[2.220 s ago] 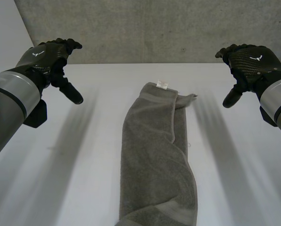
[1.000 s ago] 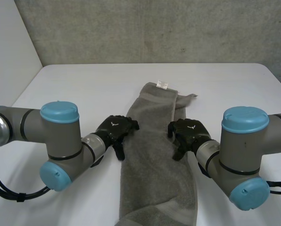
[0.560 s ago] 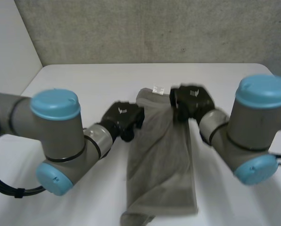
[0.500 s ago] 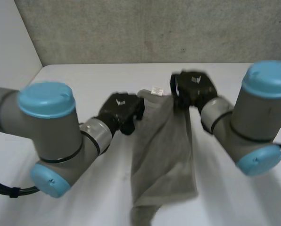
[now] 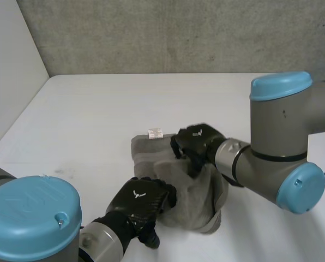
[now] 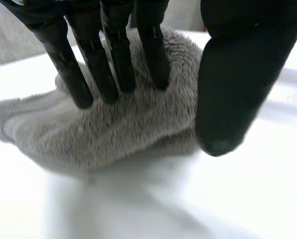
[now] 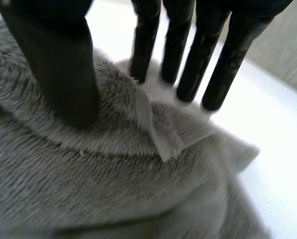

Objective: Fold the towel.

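- Now that the towel (image 5: 191, 191), long a second ago, lies doubled, one fold looks done.
- Left hand (image 5: 140, 201) and right hand (image 5: 198, 142) are both open by it, thumb apart from fingers.

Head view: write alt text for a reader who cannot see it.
A grey towel lies bunched on the white table, with both hands open by it: the left hand at its near edge, the right hand at its far edge by the white label.
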Robot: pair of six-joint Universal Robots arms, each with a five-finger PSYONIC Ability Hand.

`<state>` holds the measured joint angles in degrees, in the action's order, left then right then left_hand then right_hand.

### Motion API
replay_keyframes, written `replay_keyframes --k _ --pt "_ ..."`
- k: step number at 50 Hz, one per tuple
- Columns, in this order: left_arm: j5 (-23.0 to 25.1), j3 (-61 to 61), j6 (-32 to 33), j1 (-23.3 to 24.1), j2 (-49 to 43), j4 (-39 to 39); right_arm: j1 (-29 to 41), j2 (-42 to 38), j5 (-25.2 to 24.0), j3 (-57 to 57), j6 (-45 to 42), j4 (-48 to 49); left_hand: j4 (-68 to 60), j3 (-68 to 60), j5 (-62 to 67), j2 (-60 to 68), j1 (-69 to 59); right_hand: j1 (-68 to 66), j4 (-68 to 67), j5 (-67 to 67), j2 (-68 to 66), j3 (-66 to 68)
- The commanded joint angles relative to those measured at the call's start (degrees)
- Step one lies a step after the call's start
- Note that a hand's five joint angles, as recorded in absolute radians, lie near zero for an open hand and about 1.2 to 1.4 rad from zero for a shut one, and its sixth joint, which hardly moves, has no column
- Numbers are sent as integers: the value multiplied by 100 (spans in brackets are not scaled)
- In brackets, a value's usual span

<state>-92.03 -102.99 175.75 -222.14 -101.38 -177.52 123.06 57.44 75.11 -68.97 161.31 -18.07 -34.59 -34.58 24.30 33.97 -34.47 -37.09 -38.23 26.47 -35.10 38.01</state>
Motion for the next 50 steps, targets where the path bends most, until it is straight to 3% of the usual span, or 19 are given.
replay_keyframes --k 1,11,16,18,26,34,43,50 --pt "-8 103 12 -382 -14 -20 -255 450 92 -467 206 48 671 670 -642 -609 659 2709 2823 -2647 2510 -2801" --pt "124 1000 73 -1042 101 -37 -1064 1242 92 -1372 1024 1093 638 636 -609 -576 626 2709 2823 -2647 2510 -2801" --pt "458 1651 91 -1455 -181 -55 -1337 1296 92 -1724 1104 1349 554 552 -524 -492 542 2709 2823 -2647 2510 -2801" --pt "842 2175 178 -1595 -705 -20 -1381 1287 92 -1795 1104 1358 520 519 -491 -458 508 2701 2815 -2638 2501 -2793" --pt "1879 3328 811 -1666 -1901 121 -1548 1181 30 -1997 1034 1376 503 502 -474 -441 491 2684 2798 -2622 2485 -2776" --pt "2522 4215 1250 -1675 -2868 279 -1592 768 -251 -1945 999 1394 336 335 -307 -274 324 2709 2823 -2647 2510 -2801" --pt "2690 5105 1497 -1684 -3758 763 -1636 242 -435 -1804 981 1551 -170 -171 199 232 -182 2709 2823 -2647 2510 -2801" --pt "2690 5737 2067 -1684 -4416 1105 -1601 -14 -383 -1751 990 1982 -170 -171 199 231 -182 2684 2798 -2622 2485 -2776"
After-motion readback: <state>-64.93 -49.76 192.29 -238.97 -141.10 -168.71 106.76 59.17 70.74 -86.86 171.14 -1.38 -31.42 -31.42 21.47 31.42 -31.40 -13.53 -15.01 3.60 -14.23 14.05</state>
